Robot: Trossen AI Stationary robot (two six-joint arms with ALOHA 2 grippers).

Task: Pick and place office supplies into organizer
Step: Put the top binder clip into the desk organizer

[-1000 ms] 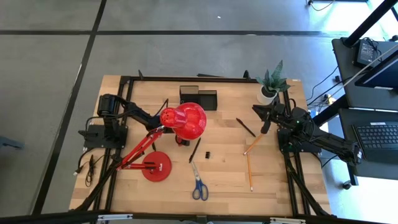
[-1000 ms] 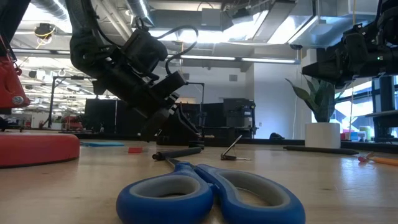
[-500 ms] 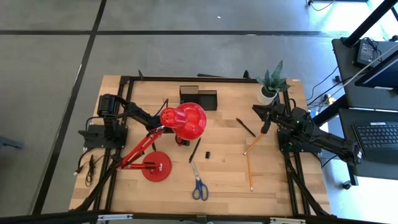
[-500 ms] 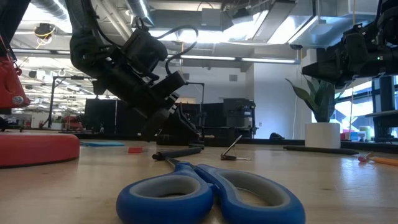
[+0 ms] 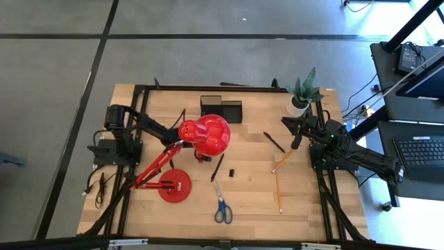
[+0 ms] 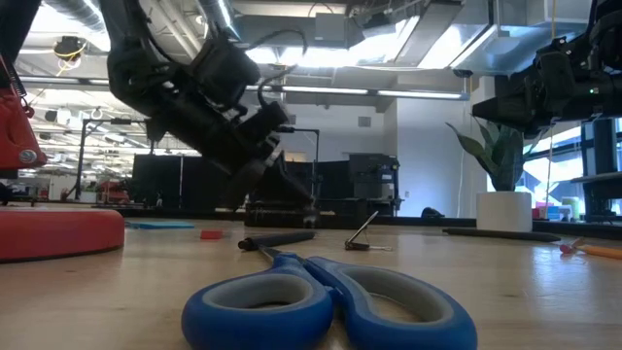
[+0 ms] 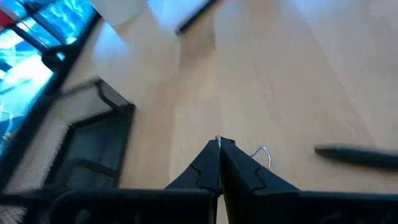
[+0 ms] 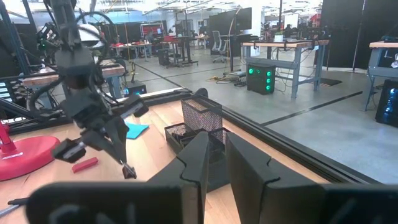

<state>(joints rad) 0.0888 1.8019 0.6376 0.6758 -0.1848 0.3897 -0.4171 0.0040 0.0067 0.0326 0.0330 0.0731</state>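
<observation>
My black mesh organizer [image 5: 221,109] stands at the table's [image 5: 250,201] far edge, the potted green plant [image 5: 301,95] to its right. The red desk lamp [image 5: 191,149] lies left of centre. Blue-handled scissors [image 5: 222,205] lie near the front edge, wooden pencils [image 5: 278,182] to their right.

The red desk lamp [image 5: 205,134] leans its head over the table's middle, just in front of the black mesh organizer [image 5: 221,109] — blocking any straight-down reach there. A potted plant [image 5: 301,96] crowds the far right corner. Open wood lies around the blue-handled scissors [image 5: 222,205] and 2 pencils [image 5: 279,182] — room to pass.
</observation>
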